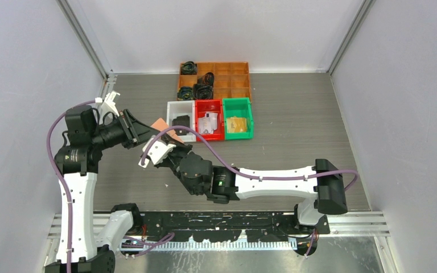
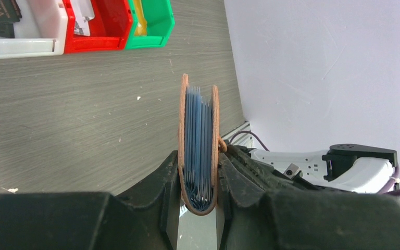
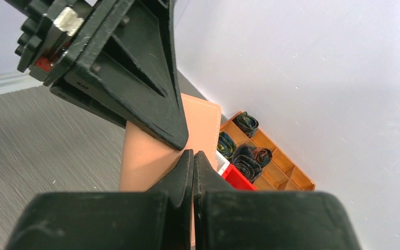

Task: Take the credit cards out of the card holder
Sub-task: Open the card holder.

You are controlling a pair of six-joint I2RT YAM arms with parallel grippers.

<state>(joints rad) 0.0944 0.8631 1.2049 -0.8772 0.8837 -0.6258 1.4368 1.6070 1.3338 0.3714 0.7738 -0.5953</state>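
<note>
Toward the worktop's [image 1: 296, 131] far edge stood three small bins in a row: white [image 1: 180, 119], red [image 1: 209, 119] and green [image 1: 238, 118]. Behind them sat one orange divided tray [image 1: 227, 79] with four black coiled bundles [image 1: 203, 90]. Above the worktop's left part, the left gripper [image 2: 199, 179] clamped the card holder [image 2: 200, 140] upright. The right gripper [image 3: 193, 161], pressed closed, pinched the holder's tan flap.

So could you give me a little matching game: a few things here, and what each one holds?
Things:
1. left claw
2. white bin
3. green bin
4. orange tray

Holds:
A. black coils
B. the card holder
C. a black card
D. something yellow

Pairs: 1-B, 2-C, 3-D, 4-A
</note>
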